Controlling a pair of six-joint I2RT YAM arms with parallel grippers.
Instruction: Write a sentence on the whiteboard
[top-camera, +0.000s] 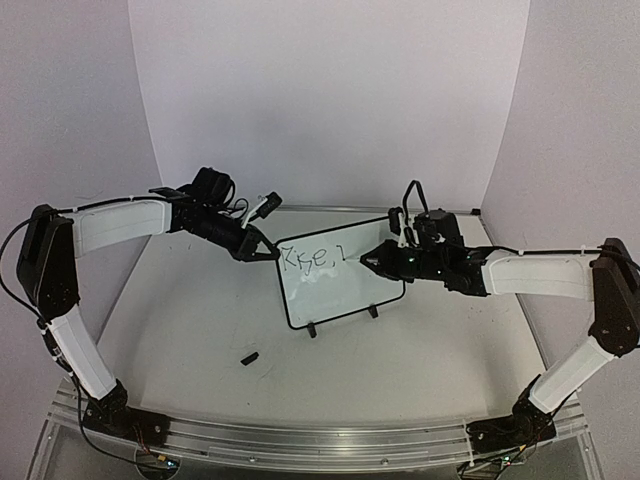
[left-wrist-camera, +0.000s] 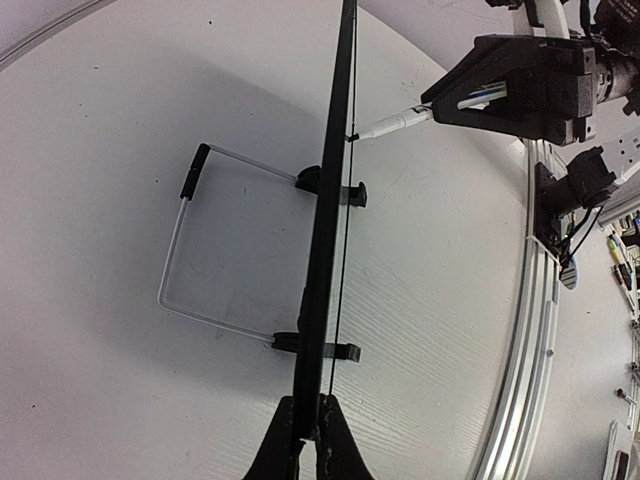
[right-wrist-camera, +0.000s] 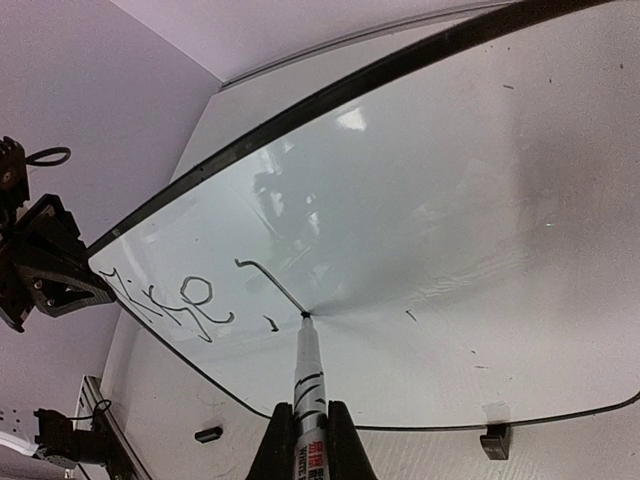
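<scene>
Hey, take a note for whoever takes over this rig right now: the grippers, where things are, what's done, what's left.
Left gripper: shut on the top left corner of the whiteboard, which stands upright.
Right gripper: shut on the marker, tip touching the board.
Done: the sentence seems to read "Rye," plus the first stroke of the next letter.
Left: the rest of the sentence.
Also: a small black piece, perhaps the marker's cap, lies in front of the board.
</scene>
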